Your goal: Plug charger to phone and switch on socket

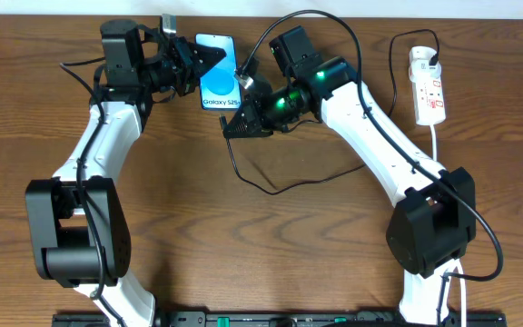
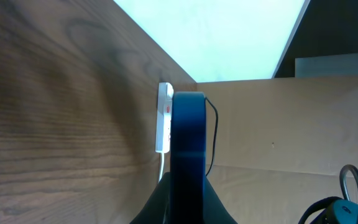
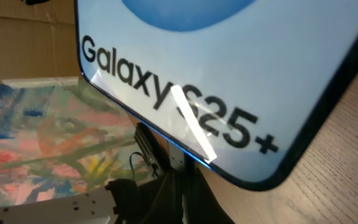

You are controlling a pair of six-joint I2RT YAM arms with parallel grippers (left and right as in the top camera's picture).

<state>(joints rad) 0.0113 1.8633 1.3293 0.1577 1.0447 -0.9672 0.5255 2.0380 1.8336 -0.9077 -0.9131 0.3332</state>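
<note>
While left gripper (image 1: pixel 193 71) is clamping slim, likely slippery cyan-screened phone (image 1: pixel 218 84) by its edges, well left of white power strip (image 1: pixel 428 86), right gripper (image 1: pixel 234 120) is pinching thin, limp-looking black charger cable (image 1: pixel 271 190) behind connector tip (image 3: pixel 179 160).

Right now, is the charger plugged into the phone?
Cannot tell: the charger tip meets the phone at its bottom edge, but the port is hidden.

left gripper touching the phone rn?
Touching. Left wrist view: the phone stands edge-on, pinched between the left gripper's fingers, no gap visible.
</note>
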